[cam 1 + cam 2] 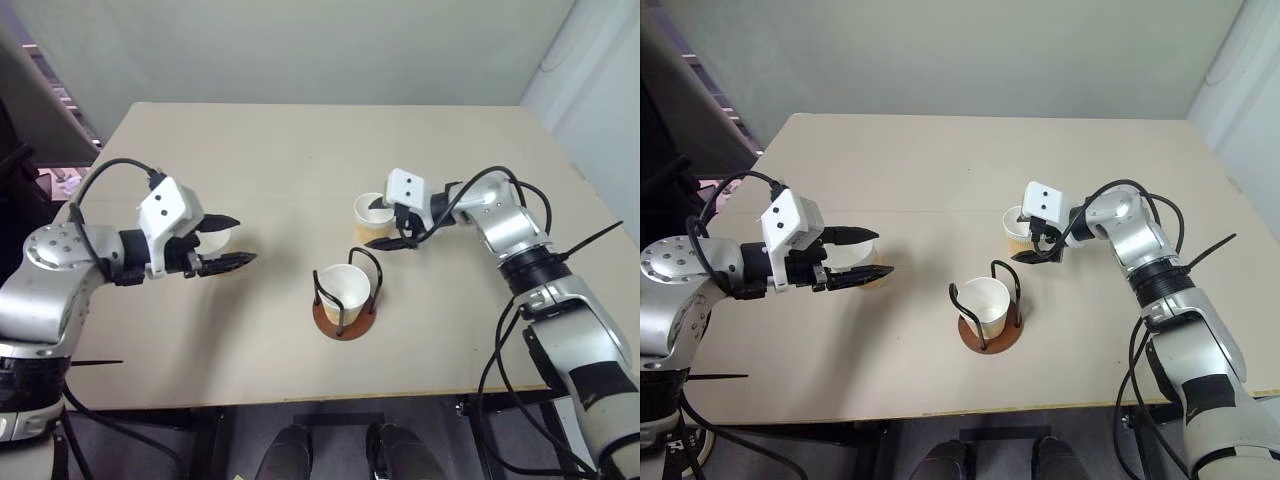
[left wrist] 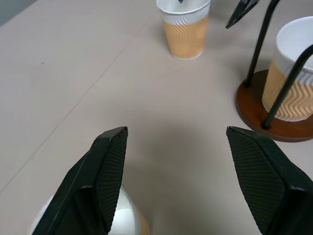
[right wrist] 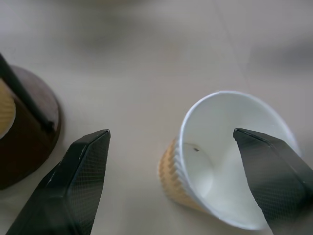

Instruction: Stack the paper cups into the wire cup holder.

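Note:
The wire cup holder (image 1: 345,322) stands near the table's front middle, and one paper cup (image 1: 343,288) sits upright inside it. A second cup (image 1: 370,222) stands just behind the holder. My right gripper (image 1: 388,224) is open at that cup. One finger (image 3: 274,171) is over its white mouth and the other (image 3: 73,191) is outside its wall, on the holder's side. A third cup (image 1: 214,240) stands at the left, partly hidden by my left gripper (image 1: 246,238), which hovers open over it with nothing between its fingers.
The beige table (image 1: 300,150) has bare room behind and around the cups. Its front edge runs close below the holder. A cluttered shelf (image 1: 60,100) lies beyond the table's left edge and a pale wall stands behind.

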Motion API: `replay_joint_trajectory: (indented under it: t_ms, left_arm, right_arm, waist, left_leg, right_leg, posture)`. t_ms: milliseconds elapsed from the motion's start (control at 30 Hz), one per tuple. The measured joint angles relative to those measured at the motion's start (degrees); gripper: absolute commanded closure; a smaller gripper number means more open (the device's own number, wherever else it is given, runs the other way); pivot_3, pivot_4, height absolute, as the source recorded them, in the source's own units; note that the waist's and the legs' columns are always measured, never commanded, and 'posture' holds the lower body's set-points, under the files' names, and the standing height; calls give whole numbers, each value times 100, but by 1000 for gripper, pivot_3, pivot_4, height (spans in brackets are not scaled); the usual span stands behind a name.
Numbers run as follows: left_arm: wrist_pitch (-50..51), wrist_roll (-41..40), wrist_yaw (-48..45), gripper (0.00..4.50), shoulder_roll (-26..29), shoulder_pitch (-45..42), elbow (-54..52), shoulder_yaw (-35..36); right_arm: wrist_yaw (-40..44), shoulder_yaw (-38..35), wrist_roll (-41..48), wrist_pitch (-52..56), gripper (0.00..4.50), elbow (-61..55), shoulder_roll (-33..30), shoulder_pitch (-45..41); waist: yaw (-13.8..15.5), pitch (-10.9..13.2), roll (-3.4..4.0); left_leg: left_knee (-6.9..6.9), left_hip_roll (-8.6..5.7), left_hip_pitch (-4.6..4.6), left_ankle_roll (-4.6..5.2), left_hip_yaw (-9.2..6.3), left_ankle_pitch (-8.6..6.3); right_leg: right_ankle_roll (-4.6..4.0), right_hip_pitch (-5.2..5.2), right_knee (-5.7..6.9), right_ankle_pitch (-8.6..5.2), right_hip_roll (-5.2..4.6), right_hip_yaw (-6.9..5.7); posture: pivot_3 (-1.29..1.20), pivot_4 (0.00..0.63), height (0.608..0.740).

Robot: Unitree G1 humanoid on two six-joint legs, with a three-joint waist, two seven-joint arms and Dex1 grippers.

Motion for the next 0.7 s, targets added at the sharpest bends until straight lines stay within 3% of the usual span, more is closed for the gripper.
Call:
replay_joint_trajectory:
  t_ms: [100,400,533,700]
  left_arm:
    - [110,-91,83,1036,-53,9,-226,8]
    - [270,-489,172,1036,-130,-34,-523,53]
    - [252,-675,-31,1036,-118,-88,-503,85]
    - [151,-1083,-618,1036,-20,-314,-321,370]
  right_arm:
    - [-4,16,-242,-210,1264,283,152,-9]
    - [-154,-134,-534,-482,4479,790,387,-171]
    - [253,-514,-114,-83,4479,69,152,-168]
    - [989,-1396,1168,1482,4479,-2304,-749,-72]
  waist:
    - [0,0,0]
    - [0,0,1]
    - [5,0,1]
    - [30,0,-1]
  left_leg:
    - [-1,0,0,0,0,-3]
    - [0,2,7,30,-1,-20]
    - [2,2,5,17,0,-12]
    - [2,3,6,-19,-2,12]
  right_leg:
    - [0,0,-1,0,0,0]
    - [-3,-1,14,8,0,-2]
    - [-5,1,13,12,0,-2]
    - [-7,11,-1,11,11,-1]
  posture:
    - [0,150,740]
    - [0,150,740]
    - [0,150,740]
    - [0,150,740]
